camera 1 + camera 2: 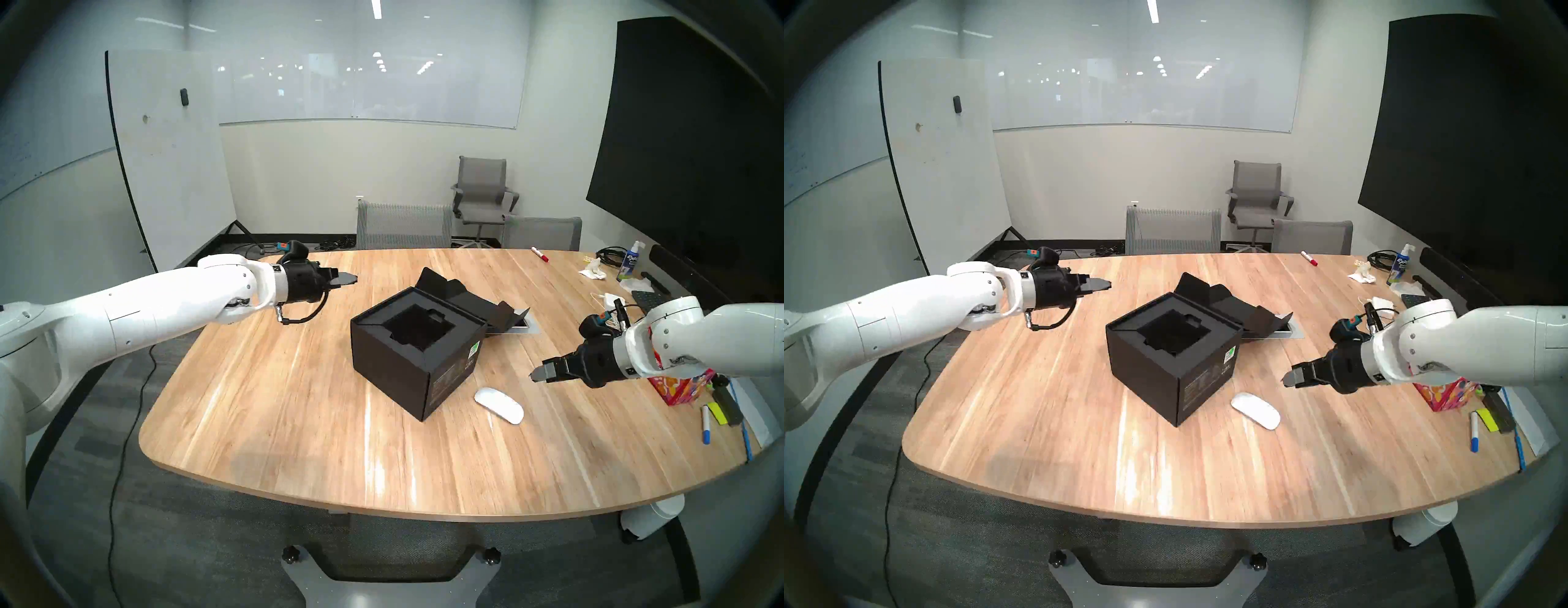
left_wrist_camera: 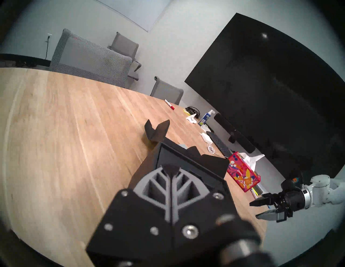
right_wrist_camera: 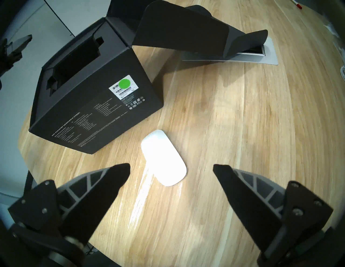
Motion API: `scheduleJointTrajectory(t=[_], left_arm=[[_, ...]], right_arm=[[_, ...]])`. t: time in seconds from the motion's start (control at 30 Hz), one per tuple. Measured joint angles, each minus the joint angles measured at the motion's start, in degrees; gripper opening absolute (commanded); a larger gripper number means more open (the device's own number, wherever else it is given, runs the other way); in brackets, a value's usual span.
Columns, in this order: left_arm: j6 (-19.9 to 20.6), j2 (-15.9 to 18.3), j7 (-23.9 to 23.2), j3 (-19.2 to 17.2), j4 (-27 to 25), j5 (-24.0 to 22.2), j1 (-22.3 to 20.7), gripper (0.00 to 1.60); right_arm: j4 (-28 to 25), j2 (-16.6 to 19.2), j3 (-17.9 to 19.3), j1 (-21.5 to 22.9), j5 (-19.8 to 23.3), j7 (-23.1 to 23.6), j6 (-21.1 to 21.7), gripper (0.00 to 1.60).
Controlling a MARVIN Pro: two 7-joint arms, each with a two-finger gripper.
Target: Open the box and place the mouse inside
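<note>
A: The box (image 1: 418,348) is seen standing open in the middle of the table (image 1: 271,407), its lid (image 1: 475,303) folded back behind it and the black recessed insert (image 1: 418,327) exposed. The opening step is judged to be done.

B: And the mouse (image 1: 499,405)?

A: It is found lying flat on the table just beside the box's near right corner, not touching it. In the right wrist view it is framed between the two spread fingers of the right gripper (image 3: 171,166), which hangs above it with nothing held.

B: What is noted of the left gripper (image 1: 345,279)?

A: Its fingers are pressed together on nothing, and it is held well apart from the box, off to the left.

B: What could go wrong from here?

A: The mouse is low, smooth and glossy, so a slip out of the fingertips is to be feared if it is pinched high on its curved back. The table could be struck by the fingertips if the descent is carried too far. The box wall could also be nudged, since the mouse lies so near it. At release, the mouse could be caught on the insert's rim instead of settling into the recess.
</note>
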Motion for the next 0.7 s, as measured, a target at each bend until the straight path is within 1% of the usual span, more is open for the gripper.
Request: scheduleJointTrajectory(t=[0.17, 0.3, 0.5, 0.7], left_arm=[[5.17, 2.3, -5.03, 0.35, 2.66, 2.59, -1.0, 0.0], [8.08, 3.61, -8.95, 1.06, 4.89, 5.8, -1.53, 0.0], [9.88, 4.88, -14.6, 2.26, 8.27, 10.89, -1.8, 0.0], [9.66, 5.78, -19.87, 2.77, 10.91, 14.89, -1.86, 0.0]], right_arm=[[0.0, -0.01, 0.0, -0.01, 0.0, 0.0, 0.0, 1.6], [0.01, -0.02, 0.0, -0.02, 0.0, 0.0, 0.0, 1.6], [0.01, -0.03, 0.0, -0.02, 0.0, 0.0, 0.0, 1.6], [0.01, -0.04, 0.0, -0.03, 0.01, 0.0, 0.0, 1.6]])
